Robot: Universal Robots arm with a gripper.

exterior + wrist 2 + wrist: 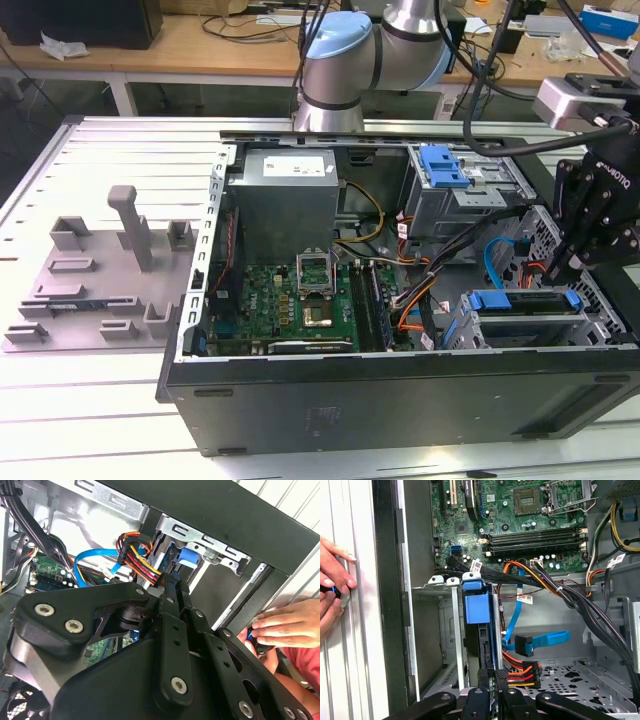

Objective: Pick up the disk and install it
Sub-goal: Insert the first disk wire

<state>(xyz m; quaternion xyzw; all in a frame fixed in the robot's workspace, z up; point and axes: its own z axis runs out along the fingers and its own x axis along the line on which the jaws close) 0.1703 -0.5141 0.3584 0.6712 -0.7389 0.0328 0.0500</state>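
We get bright, even light from above in the exterior view, where the pale table [100, 420] almost washes out. Soft shadow gathers inside the case [400, 400] (deepest beneath the bays), and the black gripper [172, 582] carries faint glints in the second wrist view.

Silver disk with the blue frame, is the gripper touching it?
Cannot tell. In the first wrist view the gripper's shut fingers end at the silver disk in its blue frame; shadow hides any gap.
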